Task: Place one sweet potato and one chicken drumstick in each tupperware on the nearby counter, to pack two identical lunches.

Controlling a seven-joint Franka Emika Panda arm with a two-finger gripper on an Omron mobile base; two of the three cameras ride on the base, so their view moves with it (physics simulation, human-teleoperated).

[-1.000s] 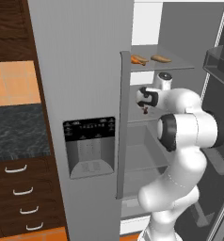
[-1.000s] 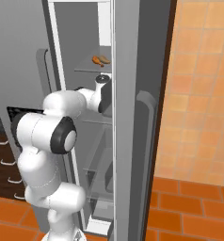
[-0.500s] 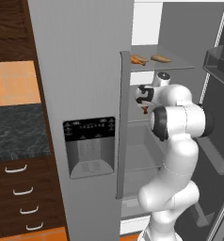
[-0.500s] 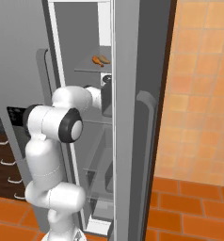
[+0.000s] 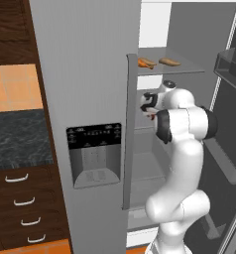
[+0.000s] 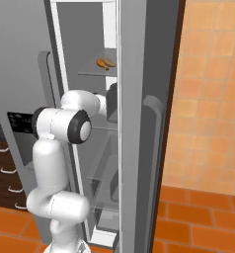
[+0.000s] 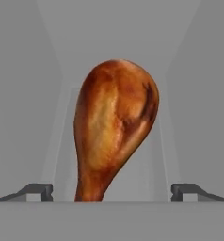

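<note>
Claw (image 7: 112, 190): released, jaws spread wide, one dark tip low at each side of the hand view, neither touching anything. Chicken drumstick (image 7: 115, 124): glossy brown, straight ahead of the claw and between its tips; long axis runs up and down in the hand view, thick meaty end at the top, narrow bone end at the bottom; whether it rests on a shelf there cannot be told. Arm: white, reaching into the open fridge (image 5: 85, 74), with the hand (image 5: 150, 101) under the upper shelf (image 5: 187, 68). Fridge: grey, double-door, right side open; the closed left door carries a dark dispenser panel (image 5: 94, 135) with small pale marks too fine to read. Upper shelf contents: an orange-brown chicken drumstick (image 5: 147, 62) on the left, lying roughly across the shelf, and a tan-brown piece (image 5: 169, 62) just to its right, also lying flat, slightly apart from it. The right base view shows two orange-brown items (image 6: 106, 63) on that shelf. Surface (image 5: 18, 141): dark marbled stone, left of the fridge, above brown drawers (image 5: 21, 208) with curved silver handles.
</note>
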